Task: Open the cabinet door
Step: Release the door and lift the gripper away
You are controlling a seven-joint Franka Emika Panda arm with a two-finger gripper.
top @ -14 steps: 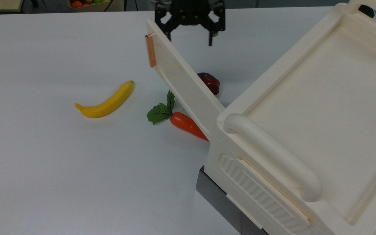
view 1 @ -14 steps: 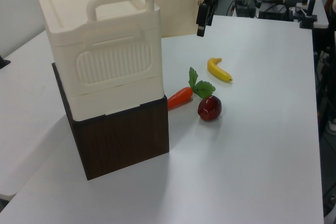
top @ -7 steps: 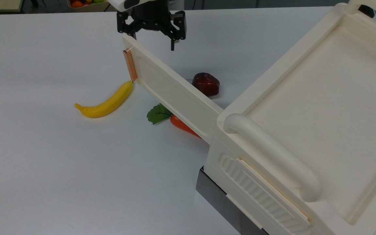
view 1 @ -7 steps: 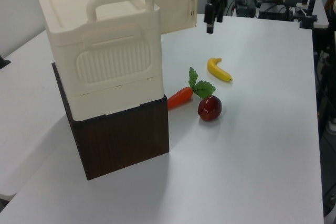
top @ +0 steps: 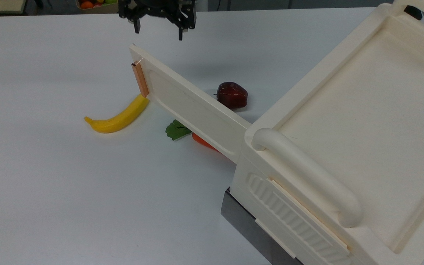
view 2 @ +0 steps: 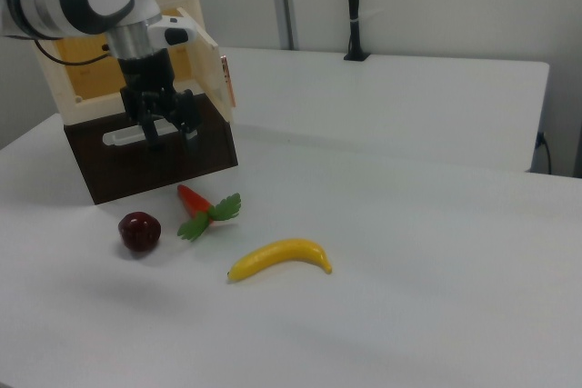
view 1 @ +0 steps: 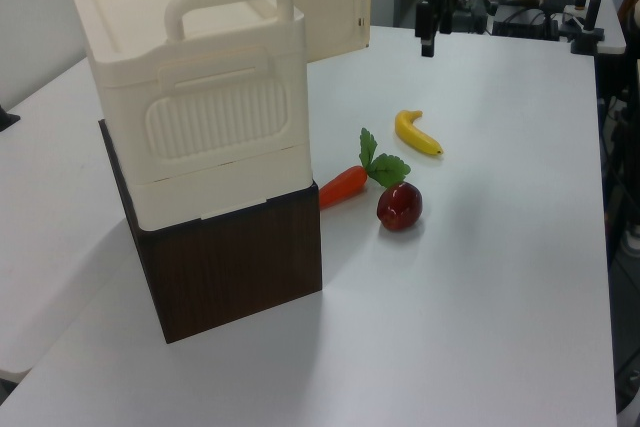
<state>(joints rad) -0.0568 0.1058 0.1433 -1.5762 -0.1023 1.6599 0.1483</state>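
Observation:
The cabinet door (top: 193, 108) is a long cream panel swung far out from the cream cabinet (top: 363, 121), with its copper strip (top: 140, 79) at the free end. In the left view the cabinet door (view 1: 335, 19) sticks out behind the cabinet. In the right view the cabinet door (view 2: 204, 54) stands open by the arm. My black gripper (top: 158, 31) hangs open and holds nothing, beyond the door's free end and apart from it. The gripper (view 1: 428, 39) is to the left view's right of the door. In the right view the gripper (view 2: 170, 134) is left of the door's edge.
On the white table lie a banana (top: 120, 116), a dark red apple (top: 232, 95) and a carrot with green leaves (top: 178, 129), partly under the door. The cabinet sits on a dark brown base (view 1: 235, 267). A bar handle (top: 307, 176) crosses the cabinet's top.
The door has swung further open toward the top view's left, now covering more of the carrot. My gripper has moved left and away from the door's end, still open.

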